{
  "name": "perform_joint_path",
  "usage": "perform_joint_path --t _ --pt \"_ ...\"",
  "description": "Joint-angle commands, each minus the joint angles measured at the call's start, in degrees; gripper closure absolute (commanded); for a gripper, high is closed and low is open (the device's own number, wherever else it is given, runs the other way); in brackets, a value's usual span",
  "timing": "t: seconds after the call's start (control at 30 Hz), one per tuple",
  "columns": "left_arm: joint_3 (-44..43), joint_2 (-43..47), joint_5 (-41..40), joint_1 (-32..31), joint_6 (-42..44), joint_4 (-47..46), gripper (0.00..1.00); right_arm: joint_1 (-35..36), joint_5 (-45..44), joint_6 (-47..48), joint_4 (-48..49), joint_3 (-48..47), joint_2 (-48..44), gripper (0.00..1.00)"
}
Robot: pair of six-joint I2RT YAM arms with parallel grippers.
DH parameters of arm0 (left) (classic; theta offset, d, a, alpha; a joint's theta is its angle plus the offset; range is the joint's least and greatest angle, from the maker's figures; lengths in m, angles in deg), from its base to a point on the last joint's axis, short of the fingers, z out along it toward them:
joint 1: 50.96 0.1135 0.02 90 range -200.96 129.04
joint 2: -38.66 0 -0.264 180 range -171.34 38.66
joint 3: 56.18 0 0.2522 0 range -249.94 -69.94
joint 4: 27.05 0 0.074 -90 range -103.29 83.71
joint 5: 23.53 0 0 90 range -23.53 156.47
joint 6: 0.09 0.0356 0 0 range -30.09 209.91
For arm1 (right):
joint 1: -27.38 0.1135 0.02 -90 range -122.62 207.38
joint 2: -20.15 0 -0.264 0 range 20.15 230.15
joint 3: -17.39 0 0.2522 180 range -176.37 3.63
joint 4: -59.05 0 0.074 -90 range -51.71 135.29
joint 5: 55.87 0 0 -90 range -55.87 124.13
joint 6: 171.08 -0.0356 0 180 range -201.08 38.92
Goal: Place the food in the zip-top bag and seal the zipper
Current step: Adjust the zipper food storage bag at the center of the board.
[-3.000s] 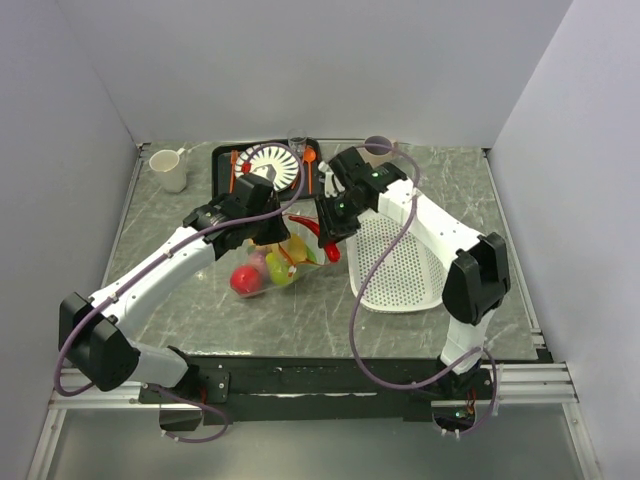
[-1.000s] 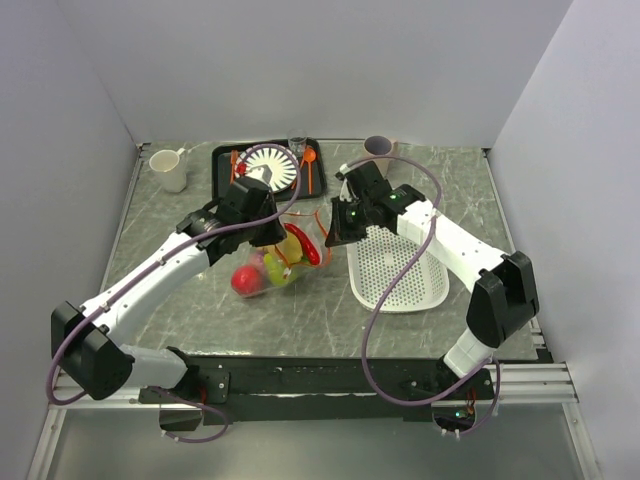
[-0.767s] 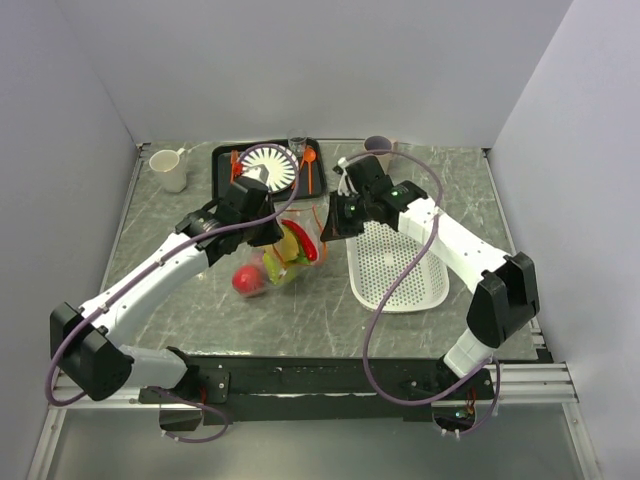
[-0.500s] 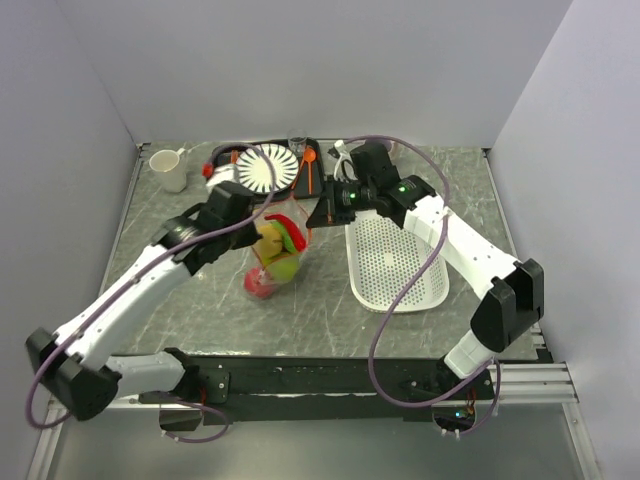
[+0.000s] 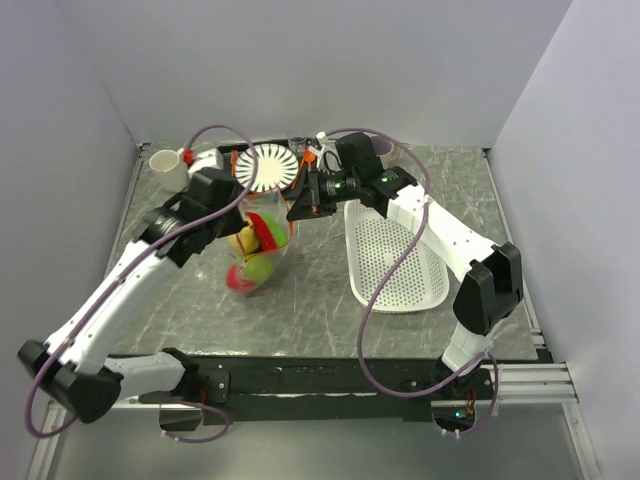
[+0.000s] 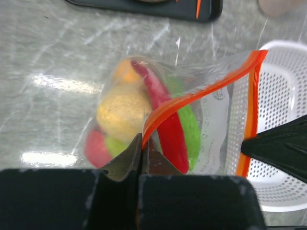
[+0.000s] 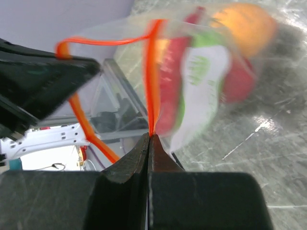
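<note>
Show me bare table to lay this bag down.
Best is the bare marble in front, bordered by the zip-top bag, the white basket and the near edge. A smaller strip lies between the mug and the left arm. Crowded at the back: plate, black tray.

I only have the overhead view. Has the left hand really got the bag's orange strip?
Observer: Yes. The left wrist view shows the left hand shut on the orange strip.
Operator: And the right hand?
Observer: Its own camera shows the right hand shut on the strip too.
Operator: Is the strip straight between them?
Observer: No. It climbs to a corner by the white basket, then bends sharply back down.
</note>
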Motion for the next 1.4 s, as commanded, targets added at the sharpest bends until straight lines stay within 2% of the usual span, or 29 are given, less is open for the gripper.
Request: perform_joint_path --t 0.0,0.17,0.33,0.57,0.73,0.8,0.93,0.97,1.03,1.07,1.2,1.27,1.3,1.33,1.37 --pt "-0.5 -6.64 9.02 0.22 2.44 -5.0 0.99 0.28 -2.13 1.49 -0.51 2.03 3.03 0.99" --pt "1.77 -11.77 20.71 0.22 3.49 -13.51 0.99 0.02 -6.34 -3.68 8.87 14.59 -0.46 0.99" --pt "3.18 -13.7 29.31 0.13 3.92 -18.09 0.99 -0.51 -13.64 -5.01 9.24 18.82 -4.33 0.98" --pt "1.86 -15.99 31.01 -1.19 6.03 -16.52 0.99 -2.52 -17.16 -11.24 18.01 28.66 -11.02 0.98" --pt "3.09 -15.99 32.85 -1.98 6.74 -17.91 0.98 -3.67 -17.51 -13.1 21.11 30.87 -13.57 0.97" --pt "4.49 -15.55 38.09 -2.16 8.14 -19.58 0.84 -3.93 -19.09 -12.66 19.53 30.17 -13.31 0.97" --pt "6.17 -13.89 41.55 -2.6 9.46 -21.61 0.73 -5.25 -19.8 -13.27 19.09 30.87 -13.22 0.97" --pt "6.52 -12.4 41.73 -2.6 9.38 -22.13 0.64 -5.6 -20.15 -13.36 18.91 30.96 -13.31 0.97" --pt "7.57 -10.38 40.95 -2.6 9.03 -22.58 0.6 -6.48 -20.41 -13.19 18.48 30.96 -13.31 0.97" --pt "8.19 -8.28 40.07 -2.6 8.59 -22.58 0.5 -6.66 -20.5 -13.1 18.56 31.22 -13.4 0.97" --pt "11.09 -2.47 34.19 -2.6 5.52 -21.62 0.39 -7.54 -20.07 -12.75 18.12 31.57 -13.66 0.96" --pt "14.24 0.95 30.58 -2.51 2.18 -21.26 0.3 -7.54 -20.06 -12.66 17.77 31.66 -13.57 0.96" --pt "15.56 2.02 29.79 -2.51 0.95 -21.61 0.28 -7.54 -19.89 -12.66 17.94 31.84 -13.57 0.96" --pt "16.88 3.16 29.26 -2.51 -0.28 -21.87 0.22 -7.63 -19.71 -12.66 17.94 31.93 -13.31 0.96" --pt "19.59 5.08 28.73 -2.51 -3.08 -22.57 0.01 -7.63 -19.8 -12.4 17.68 31.84 -13.31 0.96"
